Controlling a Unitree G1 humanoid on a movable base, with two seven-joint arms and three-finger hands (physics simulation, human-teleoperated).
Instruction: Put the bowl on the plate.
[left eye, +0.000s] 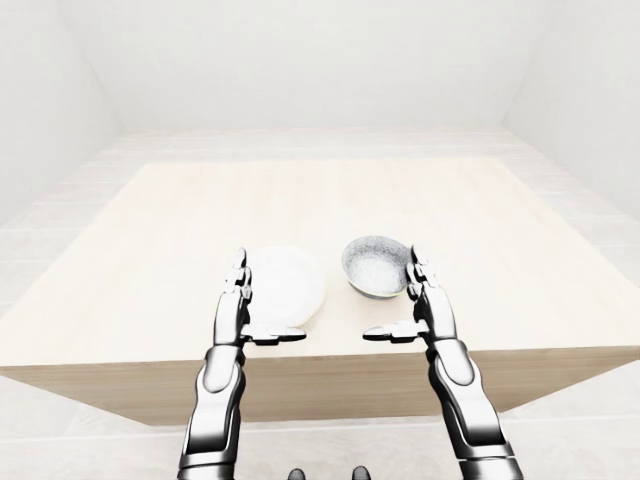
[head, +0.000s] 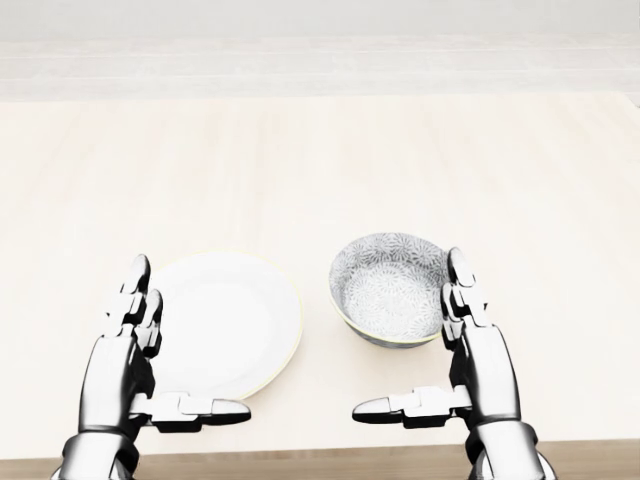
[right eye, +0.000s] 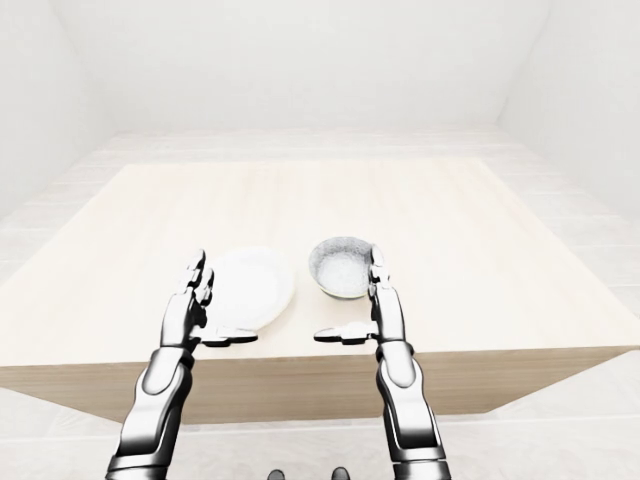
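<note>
A white plate (head: 225, 325) lies flat on the light wooden table (head: 320, 160), left of centre in the head view. Just to its right, and apart from it, stands a grey patterned bowl (head: 388, 285), upright and empty. My left hand (head: 172, 358) is open at the plate's left rim, fingers pointing up the view and thumb reaching across the plate's lower rim. My right hand (head: 425, 350) is open too, with its fingers (head: 462, 300) beside the bowl's right side and its thumb below the bowl. Neither hand holds anything.
The table's near edge (left eye: 320, 360) runs just below both hands in the left-eye view. Pale floor (left eye: 320, 140) and white walls surround the table. No other objects show on the tabletop.
</note>
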